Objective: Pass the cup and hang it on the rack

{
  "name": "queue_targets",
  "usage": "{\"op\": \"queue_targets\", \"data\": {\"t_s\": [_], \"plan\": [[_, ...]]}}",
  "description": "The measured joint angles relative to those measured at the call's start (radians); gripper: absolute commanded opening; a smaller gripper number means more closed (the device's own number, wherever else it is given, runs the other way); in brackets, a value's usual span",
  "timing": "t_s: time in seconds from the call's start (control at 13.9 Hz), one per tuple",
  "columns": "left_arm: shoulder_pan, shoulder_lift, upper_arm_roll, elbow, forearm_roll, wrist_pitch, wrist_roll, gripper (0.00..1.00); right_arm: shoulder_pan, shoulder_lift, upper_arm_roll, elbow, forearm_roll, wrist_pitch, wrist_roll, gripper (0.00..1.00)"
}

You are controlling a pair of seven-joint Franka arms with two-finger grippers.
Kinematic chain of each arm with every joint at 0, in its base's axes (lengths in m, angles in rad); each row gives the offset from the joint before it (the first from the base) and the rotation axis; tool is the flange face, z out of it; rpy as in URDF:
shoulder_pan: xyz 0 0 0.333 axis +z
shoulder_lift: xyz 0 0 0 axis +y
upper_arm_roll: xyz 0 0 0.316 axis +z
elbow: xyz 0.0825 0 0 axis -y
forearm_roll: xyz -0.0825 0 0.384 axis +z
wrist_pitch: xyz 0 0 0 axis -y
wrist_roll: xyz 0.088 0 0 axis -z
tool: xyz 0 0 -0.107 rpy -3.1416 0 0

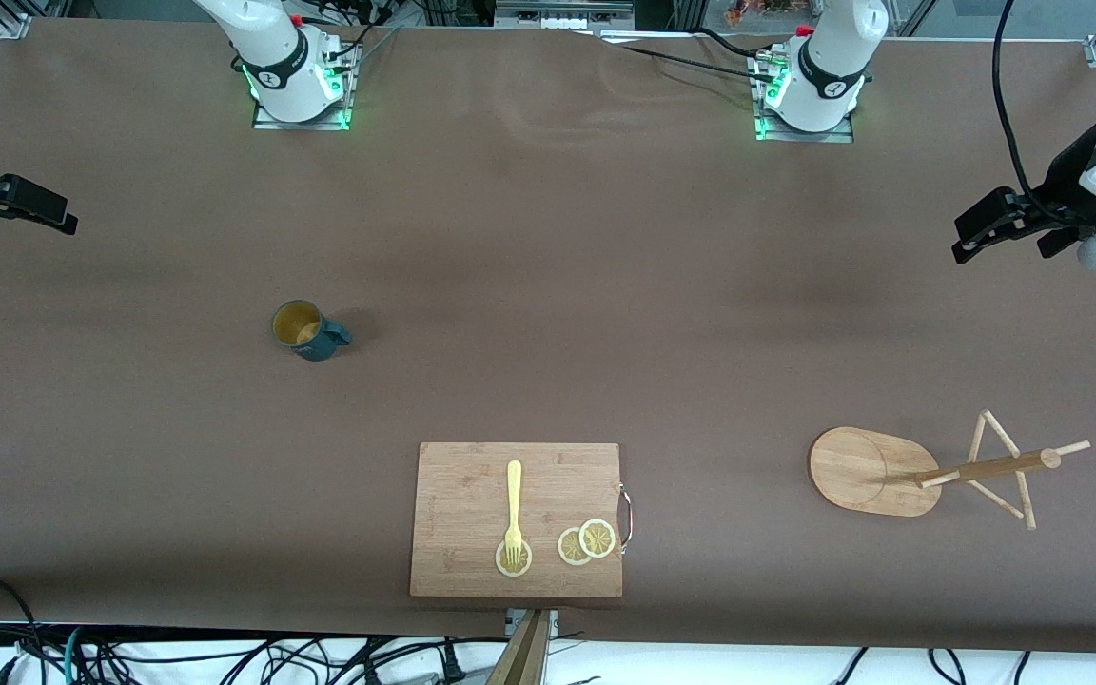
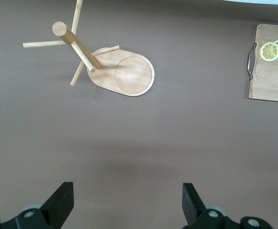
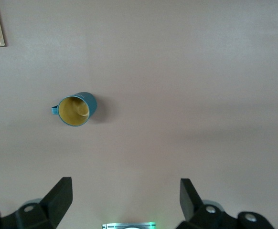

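Observation:
The dark teal cup [image 1: 308,330] [image 3: 74,110] stands upright on the table toward the right arm's end, its mouth up and its handle pointing toward the table's middle. The bamboo rack [image 1: 867,471] [image 2: 129,74] stands on its oval base toward the left arm's end, nearer to the front camera than the cup, with bare pegs on its post. My right gripper [image 1: 29,214] [image 3: 126,193] hangs open and empty over the table's edge at its own end, well apart from the cup. My left gripper [image 1: 1000,243] [image 2: 128,198] hangs open and empty over the table at its end, apart from the rack.
A wooden cutting board [image 1: 472,518] [image 2: 272,81] lies near the front edge, between cup and rack. It carries a yellow fork [image 1: 514,504] and lemon slices [image 1: 586,542]. The two arm bases stand along the table's back edge.

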Motion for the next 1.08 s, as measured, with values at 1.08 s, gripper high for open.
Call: {"op": "queue_targets", "data": {"t_s": [1.08], "plan": [[-0.001,0.0,-0.001,0.0,0.0,0.0,0.0,1.0,0.036,0.007,0.008,-0.002,0.0,-0.061,-0.001,1.0]]}}
